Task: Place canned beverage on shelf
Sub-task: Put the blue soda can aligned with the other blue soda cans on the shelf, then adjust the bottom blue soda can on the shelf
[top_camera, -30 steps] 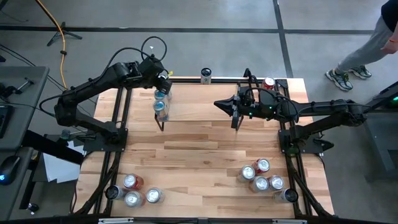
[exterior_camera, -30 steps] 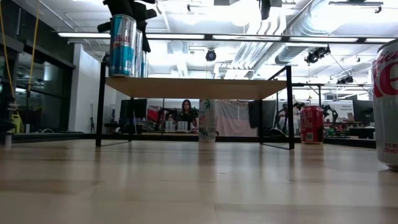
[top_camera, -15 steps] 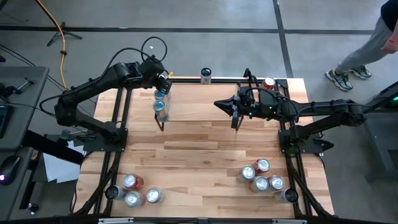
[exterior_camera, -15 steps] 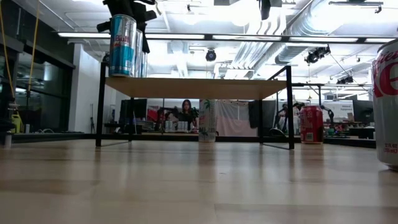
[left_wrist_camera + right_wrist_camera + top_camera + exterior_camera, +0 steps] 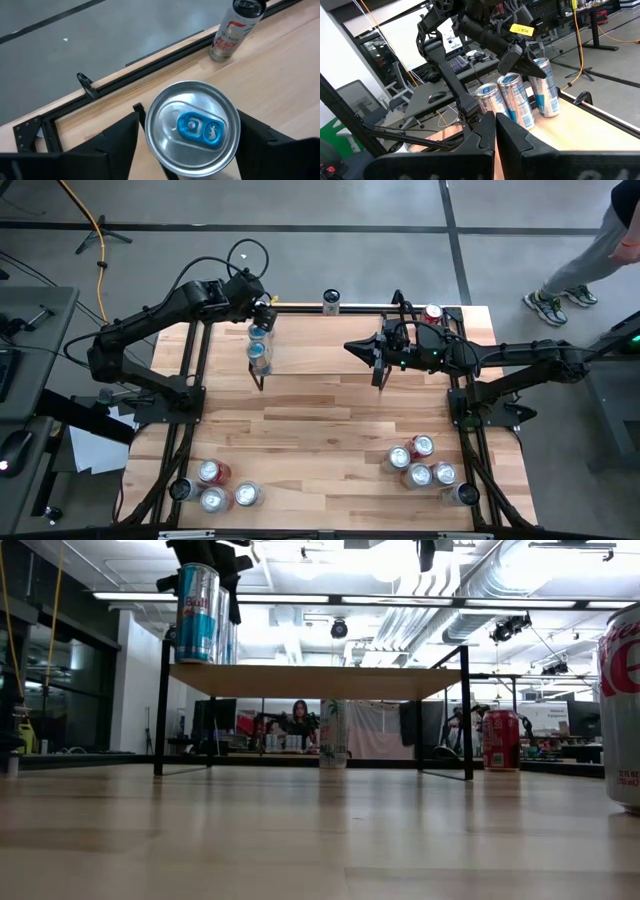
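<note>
Three cans (image 5: 517, 102) stand at the shelf (image 5: 330, 350) end; my left gripper (image 5: 262, 318) straddles the newest, fingers (image 5: 120, 137) apart, releasing. Right gripper (image 5: 352, 347) waits, fingers together.

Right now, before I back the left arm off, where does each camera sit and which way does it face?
High view: overhead, straight down on the shelf, both arms, left gripper over the blue cans.
Low view: tabletop level, facing the room under the shelf; gripper parts above a blue can.
Left wrist view: above a silver can top, own fingers apart beside it.
Right wrist view: across the shelf; own shut right gripper low.
Shared: high and right wrist views show three blue cans.
</note>
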Controlling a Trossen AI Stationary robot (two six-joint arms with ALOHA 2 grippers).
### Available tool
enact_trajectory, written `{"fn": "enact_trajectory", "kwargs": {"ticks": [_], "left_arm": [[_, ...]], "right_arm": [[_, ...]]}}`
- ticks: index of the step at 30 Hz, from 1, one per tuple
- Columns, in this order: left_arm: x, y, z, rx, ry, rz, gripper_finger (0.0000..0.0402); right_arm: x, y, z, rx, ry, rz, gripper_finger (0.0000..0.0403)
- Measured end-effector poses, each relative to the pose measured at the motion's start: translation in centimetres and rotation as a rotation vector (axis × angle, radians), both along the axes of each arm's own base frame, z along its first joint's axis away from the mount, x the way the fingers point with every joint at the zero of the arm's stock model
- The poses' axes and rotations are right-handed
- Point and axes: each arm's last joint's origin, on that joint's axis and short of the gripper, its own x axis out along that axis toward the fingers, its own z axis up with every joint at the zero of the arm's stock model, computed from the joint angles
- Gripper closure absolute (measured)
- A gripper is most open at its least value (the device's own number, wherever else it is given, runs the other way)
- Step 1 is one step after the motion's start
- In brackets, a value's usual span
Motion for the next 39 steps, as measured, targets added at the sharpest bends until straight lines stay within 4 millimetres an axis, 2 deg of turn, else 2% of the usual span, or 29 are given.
{"fn": "enact_trajectory", "kwargs": {"ticks": [9, 20, 23, 28, 31, 33, 38, 39], "left_arm": [[-0.1, -0.1, 0.1, -0.007, -0.012, -0.006, 0.0143], [-1.6, -0.9, 2.3, 0.064, -0.15, -0.007, 0.0142], [-2.4, -1.3, 3.6, 0.085, -0.203, -0.037, 0.0142], [-3.6, -2.7, 7.6, 0.139, -0.388, -0.284, 0.0151], [-4.7, -4.6, 10.0, 0.183, -0.508, -0.483, 0.018], [-5.5, -5.9, 10.9, 0.206, -0.532, -0.571, 0.0216], [-6.7, -9.7, 10.4, 0.187, -0.483, -0.748, 0.0366], [-6.6, -10.5, 10.0, 0.185, -0.469, -0.788, 0.0383]], "right_arm": [[0.0, 0.0, 0.0, -0.007, 0.001, 0.0, 0.0402], [0.0, 0.0, 0.0, -0.007, 0.001, 0.0, 0.0402], [0.0, 0.0, 0.0, -0.007, 0.001, 0.0, 0.0402], [0.0, 0.0, 0.0, -0.007, 0.001, 0.0, 0.0402], [0.0, 0.0, 0.0, -0.007, 0.001, 0.0, 0.0402], [0.0, 0.0, 0.0, -0.007, 0.001, 0.0, 0.0402], [0.0, 0.0, 0.0, -0.007, 0.001, 0.0, 0.0402], [0.0, 0.0, 0.0, -0.008, 0.001, 0.0, 0.0402]]}}
